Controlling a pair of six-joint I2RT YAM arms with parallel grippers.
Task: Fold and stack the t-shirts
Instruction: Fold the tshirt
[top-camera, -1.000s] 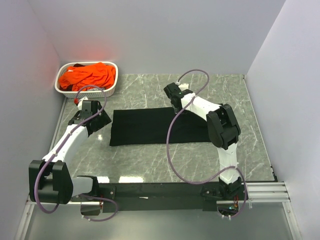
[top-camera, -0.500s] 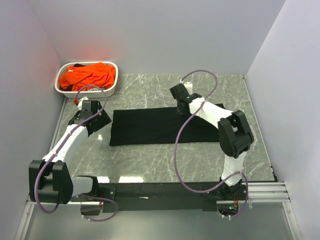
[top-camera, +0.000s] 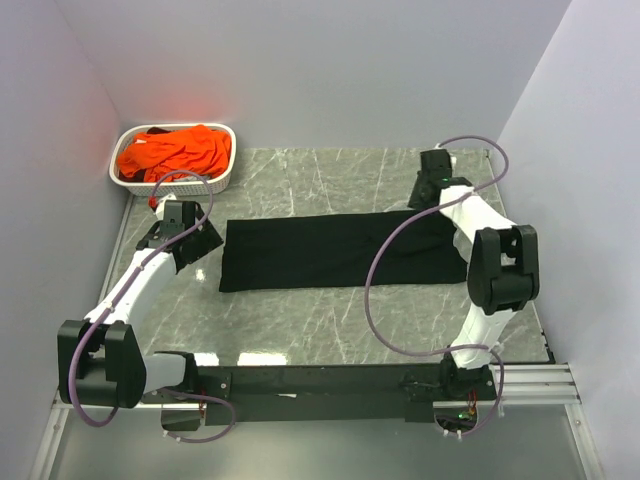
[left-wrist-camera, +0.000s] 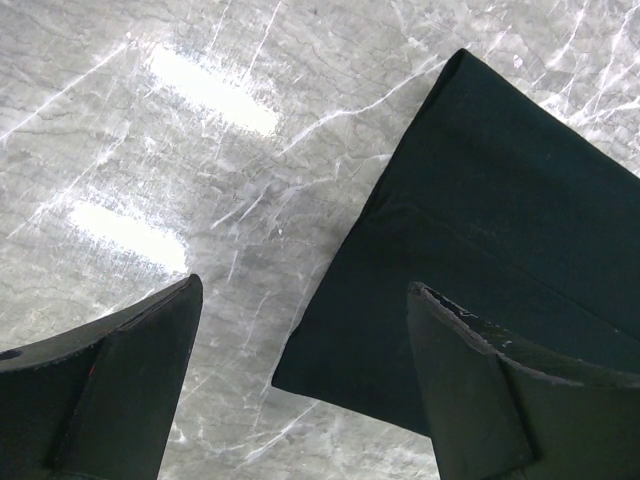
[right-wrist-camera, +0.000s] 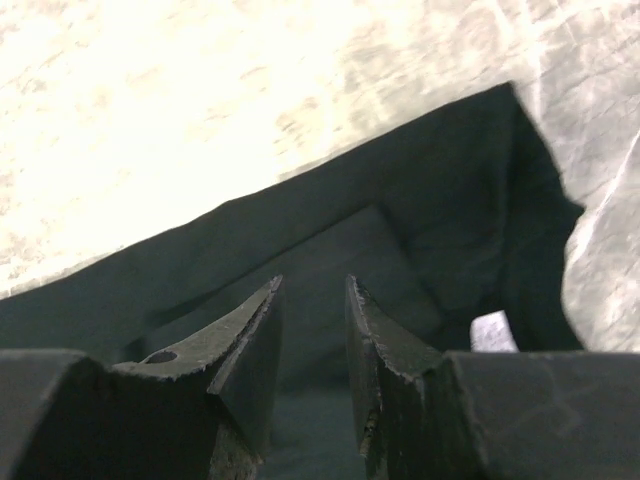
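The black t-shirt (top-camera: 320, 250) lies flat on the marble table as a long folded strip. My left gripper (top-camera: 205, 240) is open and empty, hovering over the strip's left end. In the left wrist view the shirt's near corner (left-wrist-camera: 500, 200) lies between my wide-spread fingers (left-wrist-camera: 305, 290). My right gripper (top-camera: 428, 197) is at the strip's far right end. In the right wrist view it (right-wrist-camera: 312, 285) stands just over the black cloth (right-wrist-camera: 350, 210), jaws a narrow gap apart with nothing between them. A small white tag (right-wrist-camera: 490, 330) shows there. The orange t-shirts (top-camera: 175, 150) are heaped in the basket.
The white latticed basket (top-camera: 120, 180) stands at the far left corner against the walls. Grey walls close in the table on the left, back and right. The right arm's cable (top-camera: 375, 290) loops over the shirt and the table.
My right gripper has swept from the middle of the black shirt's far edge to its right end. The strip now shows reaching further right. The left arm has not moved.
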